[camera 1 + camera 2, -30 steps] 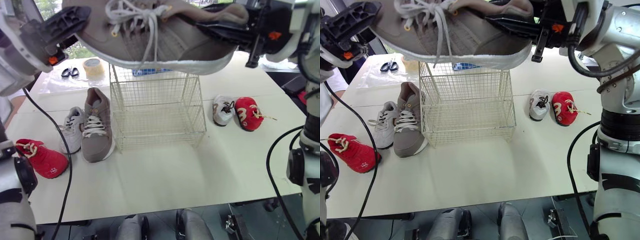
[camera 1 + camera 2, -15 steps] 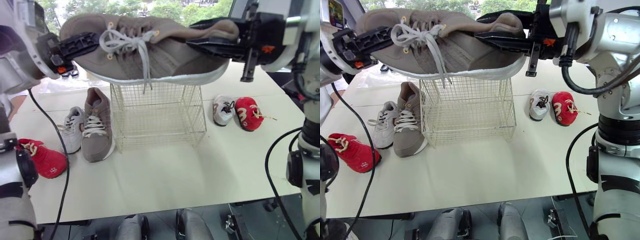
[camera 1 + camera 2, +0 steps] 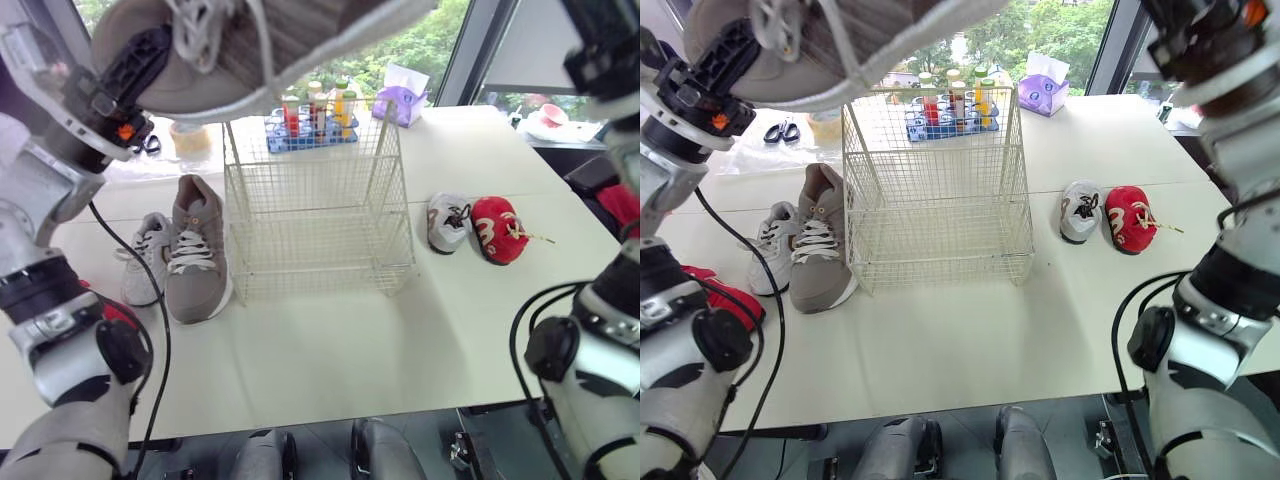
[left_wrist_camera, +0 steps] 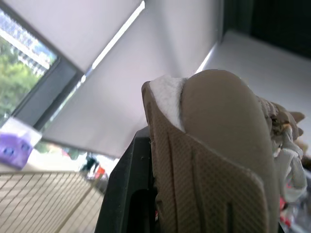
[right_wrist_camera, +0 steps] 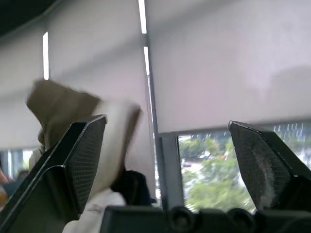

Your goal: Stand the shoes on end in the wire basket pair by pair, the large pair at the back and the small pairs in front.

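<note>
A large taupe shoe (image 3: 270,35) hangs high over the wire basket (image 3: 315,200), its heel end tilted up. My left gripper (image 3: 150,55) is shut on its toe end; the left wrist view shows the shoe (image 4: 218,160) against a black finger (image 4: 124,194). My right gripper (image 5: 165,126) is open, off to the right of the shoe (image 5: 68,121) and apart from it. The matching taupe shoe (image 3: 195,250) lies left of the basket beside a small grey shoe (image 3: 145,255). A small red shoe (image 3: 725,295) lies further left. Another small grey shoe (image 3: 447,220) and red shoe (image 3: 497,228) lie right of the basket.
Behind the basket stand a blue rack of bottles (image 3: 310,115) and a purple tissue box (image 3: 405,95). A tape roll (image 3: 190,138) and scissors (image 3: 148,145) lie at the back left. The white table (image 3: 330,340) has bare room in front of the basket.
My right gripper has opened, let go of the shoe's heel and drawn away to the right. The left gripper holds the shoe alone, raised and tilted. The head camera has not shifted.
</note>
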Motion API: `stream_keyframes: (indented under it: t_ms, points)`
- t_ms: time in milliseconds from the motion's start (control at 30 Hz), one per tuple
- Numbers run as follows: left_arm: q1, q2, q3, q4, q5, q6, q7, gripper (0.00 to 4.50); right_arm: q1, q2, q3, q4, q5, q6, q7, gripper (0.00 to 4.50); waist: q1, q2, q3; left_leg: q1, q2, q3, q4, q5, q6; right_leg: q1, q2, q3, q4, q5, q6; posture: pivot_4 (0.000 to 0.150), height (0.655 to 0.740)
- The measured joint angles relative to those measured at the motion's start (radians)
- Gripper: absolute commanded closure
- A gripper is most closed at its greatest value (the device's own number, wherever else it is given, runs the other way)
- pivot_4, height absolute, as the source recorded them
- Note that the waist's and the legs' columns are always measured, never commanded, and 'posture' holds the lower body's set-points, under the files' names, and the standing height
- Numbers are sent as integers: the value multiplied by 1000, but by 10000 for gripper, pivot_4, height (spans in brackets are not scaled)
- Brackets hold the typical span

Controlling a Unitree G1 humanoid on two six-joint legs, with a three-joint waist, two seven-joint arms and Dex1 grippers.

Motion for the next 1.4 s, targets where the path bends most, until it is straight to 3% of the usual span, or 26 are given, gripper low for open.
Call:
stream_keyframes:
  t_ms: [167,367,667,1233,1367,1400]
  points:
    - [-2,-170,-54,-108,-7,-156,99,38988,49,223,146,-79,71,-32,-127,402,-5,1,0,0,0,0,0,0,0,-1,1,0,1,0,0,1500,7400]
    - [8,-202,-123,-151,-15,-215,127,38988,-6,303,251,-100,62,-117,-149,402,-3,0,0,0,-1,0,0,0,0,-1,2,0,1,0,0,1500,7400]
    - [85,-253,-197,-185,-33,-249,152,38988,-47,310,324,-67,31,-171,-114,402,-4,0,0,-1,-1,0,0,0,1,0,2,0,0,0,0,1500,7400]
    - [188,-216,-257,-207,-49,-262,114,38988,-86,307,329,-15,-34,-247,-93,402,-3,0,0,-1,-1,-1,0,-1,2,0,2,0,0,0,0,1500,7400]
    - [188,-217,-275,-207,-38,-273,99,38988,-82,307,324,-15,-35,-248,-98,12078,-4,0,0,-1,-1,-1,0,-1,2,0,2,0,0,0,0,1500,7400]
    - [189,-216,-278,-212,-37,-274,94,38988,-80,306,321,-14,-39,-250,-99,17429,-4,0,0,-1,0,-1,0,-1,2,0,2,0,0,0,0,1500,7400]
